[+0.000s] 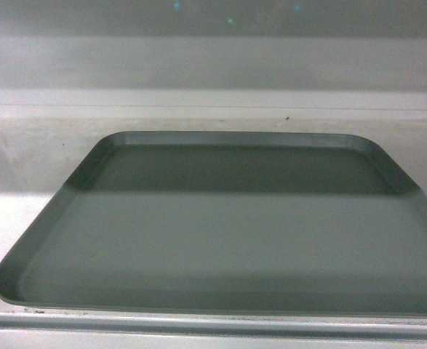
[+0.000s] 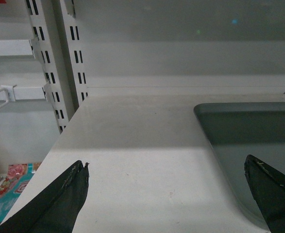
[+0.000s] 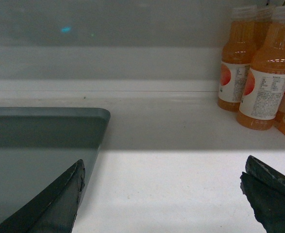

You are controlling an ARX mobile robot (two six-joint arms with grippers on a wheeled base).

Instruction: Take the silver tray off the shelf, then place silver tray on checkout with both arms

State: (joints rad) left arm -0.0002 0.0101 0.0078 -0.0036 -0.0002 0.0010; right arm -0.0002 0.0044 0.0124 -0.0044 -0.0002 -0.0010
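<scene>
The silver tray [image 1: 228, 233] lies flat on the shelf [image 1: 24, 156], its near long rim close to the shelf's front edge and its far rim well short of the white back wall [image 1: 213, 65]. The tray's bottom is bare and smooth. A band of shadow crosses the far part of the tray and the shelf board beside it, while the part toward the front edge is lit.

In the left wrist view, the left tool [image 2: 166, 191] stands wide open and holds nothing. One black fingertip [image 2: 76, 182] sits over bare shelf board to the left of the tray, and the other fingertip [image 2: 268, 187] sits over the tray's inner surface, so the tray's left rim [image 2: 215, 145] lies between the two. Whether either finger touches the tray or the board cannot be told. Slotted white uprights [image 2: 59, 63] rise at the shelf's left end, and colourful packaging [image 2: 11, 189] shows below that end.

In the right wrist view, the right tool [image 3: 164, 189] is likewise spread wide with nothing in it. Its left fingertip [image 3: 67, 194] overlaps the tray's right rim [image 3: 96, 141], and its right fingertip [image 3: 268, 187] is over bare board to the tray's right. Orange drink bottles [image 3: 261, 73] with white labels stand on the same shelf, well apart from the tray, toward the back wall.
</scene>
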